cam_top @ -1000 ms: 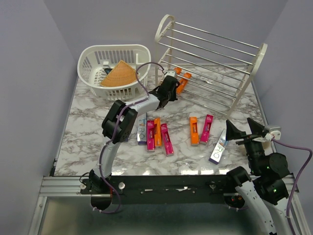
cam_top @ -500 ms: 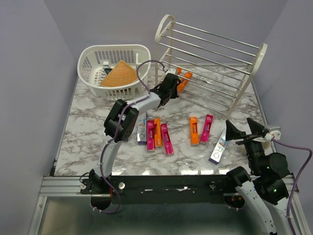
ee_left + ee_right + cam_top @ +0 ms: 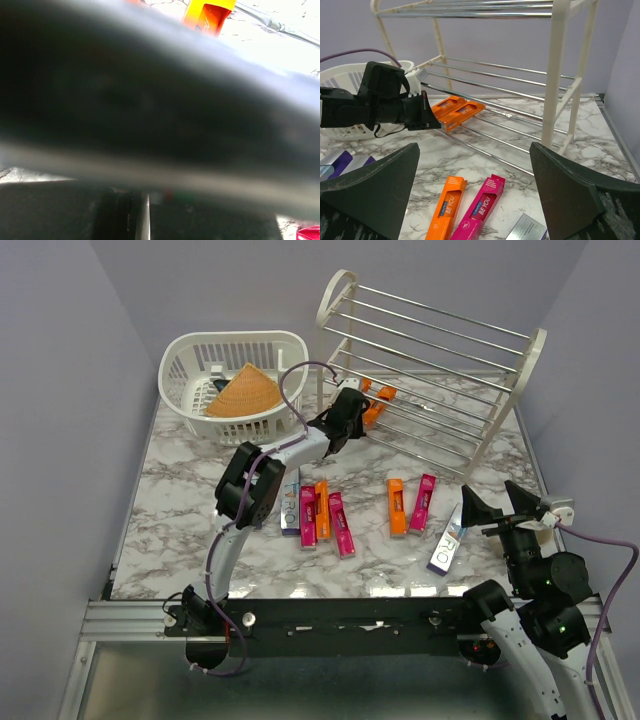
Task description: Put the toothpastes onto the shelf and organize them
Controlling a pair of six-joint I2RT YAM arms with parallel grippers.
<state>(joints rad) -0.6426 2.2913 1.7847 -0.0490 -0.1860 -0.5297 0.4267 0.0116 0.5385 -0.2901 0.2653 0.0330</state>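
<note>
Two orange toothpastes (image 3: 373, 402) lie side by side on the bottom rods of the cream shelf (image 3: 530, 350), also in the right wrist view (image 3: 455, 110). My left gripper (image 3: 347, 420) sits at their near ends (image 3: 423, 112). A blurred dark bar blocks its wrist view, with one orange carton end (image 3: 207, 15) beyond, and its closed jaws show at the bottom edge. On the marble lie pink (image 3: 308, 517), orange (image 3: 322, 508), pink (image 3: 342, 525), orange (image 3: 397, 506), pink (image 3: 423, 503) and silver (image 3: 447, 540) cartons. My right gripper (image 3: 500, 502) is open and empty (image 3: 474, 150).
A white slotted basket (image 3: 200, 345) holding a tan woven cone (image 3: 243, 390) stands at the back left. Another silver carton (image 3: 290, 508) lies beside the left arm. The shelf post (image 3: 555, 75) stands ahead of the right gripper. Purple walls close in both sides.
My left gripper has shifted slightly forward toward the orange cartons, which stay on the shelf rods. The right arm has not moved.
</note>
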